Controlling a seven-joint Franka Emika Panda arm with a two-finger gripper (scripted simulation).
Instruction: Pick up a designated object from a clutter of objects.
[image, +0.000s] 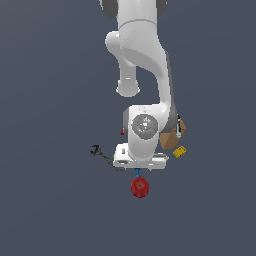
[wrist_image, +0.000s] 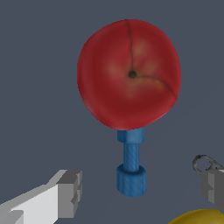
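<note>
The designated object is a tiny bright blue piece (wrist_image: 131, 165) with a short stem and a wider head, lying on the floor with its stem end against the red apple (wrist_image: 129, 74). My gripper (wrist_image: 142, 189) is open, with one finger (wrist_image: 68, 192) on each side of the blue piece's head and neither touching it. In the exterior view the blue piece (image: 137, 173) peeks out just under the white hand, right above the apple (image: 140, 187). Nothing is held.
A dark wrench (image: 102, 154) lies toward the exterior view's left of the hand. A yellow block (image: 179, 151), brown box (image: 173, 135) and marker (image: 178, 125) sit to its right. A strawberry (image: 122, 132) shows behind. The banana's (wrist_image: 197, 216) tip appears in the wrist view.
</note>
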